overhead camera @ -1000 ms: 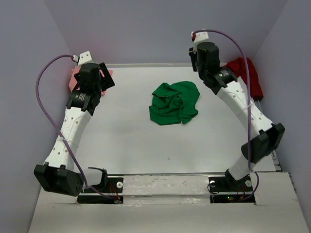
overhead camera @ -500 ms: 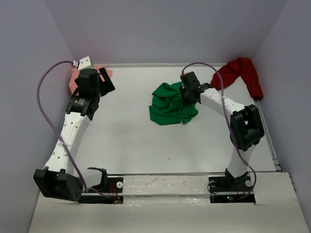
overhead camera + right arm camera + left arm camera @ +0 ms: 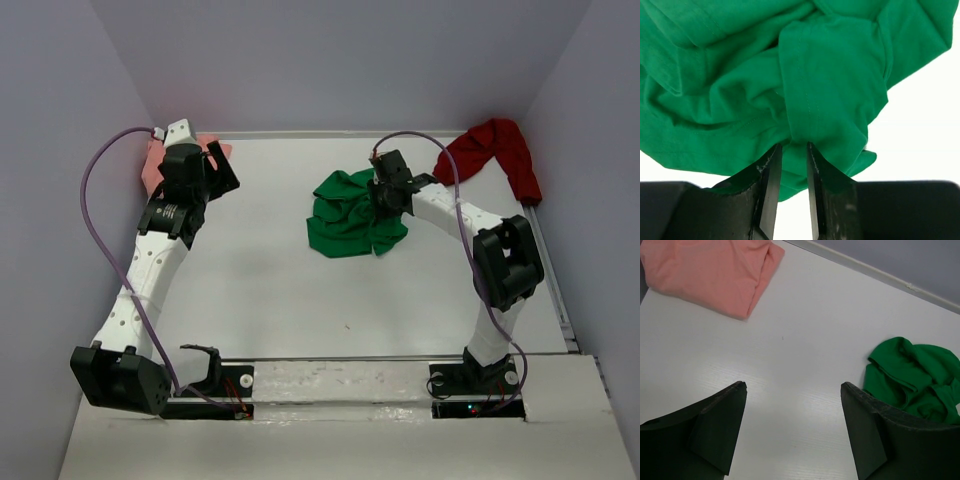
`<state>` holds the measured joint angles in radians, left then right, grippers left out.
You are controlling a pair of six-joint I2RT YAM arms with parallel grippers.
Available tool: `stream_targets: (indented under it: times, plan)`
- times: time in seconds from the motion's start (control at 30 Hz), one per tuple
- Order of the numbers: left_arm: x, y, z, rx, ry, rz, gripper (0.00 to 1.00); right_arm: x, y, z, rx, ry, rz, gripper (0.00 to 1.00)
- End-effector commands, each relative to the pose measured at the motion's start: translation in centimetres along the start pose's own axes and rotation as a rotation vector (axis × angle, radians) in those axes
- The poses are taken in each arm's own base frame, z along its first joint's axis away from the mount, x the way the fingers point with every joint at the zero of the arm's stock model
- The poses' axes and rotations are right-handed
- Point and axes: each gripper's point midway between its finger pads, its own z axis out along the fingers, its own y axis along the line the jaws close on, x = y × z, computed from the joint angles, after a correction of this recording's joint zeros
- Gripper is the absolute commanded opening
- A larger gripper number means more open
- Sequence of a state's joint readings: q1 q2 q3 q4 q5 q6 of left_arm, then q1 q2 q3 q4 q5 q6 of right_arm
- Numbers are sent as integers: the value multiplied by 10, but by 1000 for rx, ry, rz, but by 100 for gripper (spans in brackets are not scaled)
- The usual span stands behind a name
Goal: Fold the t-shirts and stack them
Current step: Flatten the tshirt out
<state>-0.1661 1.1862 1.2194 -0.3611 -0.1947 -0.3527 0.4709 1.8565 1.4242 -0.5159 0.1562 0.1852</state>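
Note:
The bright green t-shirt [image 3: 350, 215] lies crumpled at the table's middle. My right gripper [image 3: 386, 196] is low over its right side, and in the right wrist view its jaws [image 3: 794, 146] hover slightly open and empty above the green cloth [image 3: 830, 75]. The salmon-pink t-shirt [image 3: 152, 160] lies folded at the back left corner [image 3: 710, 272]. My left gripper [image 3: 210, 168] hovers beside it, open and empty [image 3: 792, 387]. The dark red t-shirt [image 3: 500, 150] is draped at the back right corner.
Grey walls close in the table [image 3: 260, 290] on the left, back and right. The arm bases stand at the near edge. A raised strip [image 3: 350, 378] runs along the front between them.
My right arm swung down from the back right corner over the green t-shirt and its jaws stand slightly open and empty. The left arm barely shifted.

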Motion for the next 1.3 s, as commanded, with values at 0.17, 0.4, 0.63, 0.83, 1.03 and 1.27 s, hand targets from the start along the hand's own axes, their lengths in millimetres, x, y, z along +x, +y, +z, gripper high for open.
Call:
stream_targets:
  times: [0.17,0.4,0.63,0.83,1.03,1.27]
  plan:
    - [-10,-8,-5,49,-45,-8,85,-51,8,-16,-33,-125,-41,61]
    - [-18,-9,-10,58,-61,-4,85,-55,10,-4,-25,-111,-41,59]
    - [-22,-11,-14,68,-73,-6,85,-46,6,7,8,-85,-33,54]
    - [-21,-16,-12,90,-68,-10,85,-48,-2,9,59,-97,-9,45]
    - [-18,-15,-11,95,-66,-9,85,-52,-14,8,129,-117,12,36]
    - [-17,-15,-13,99,-68,-7,85,-41,-30,7,213,-105,24,38]
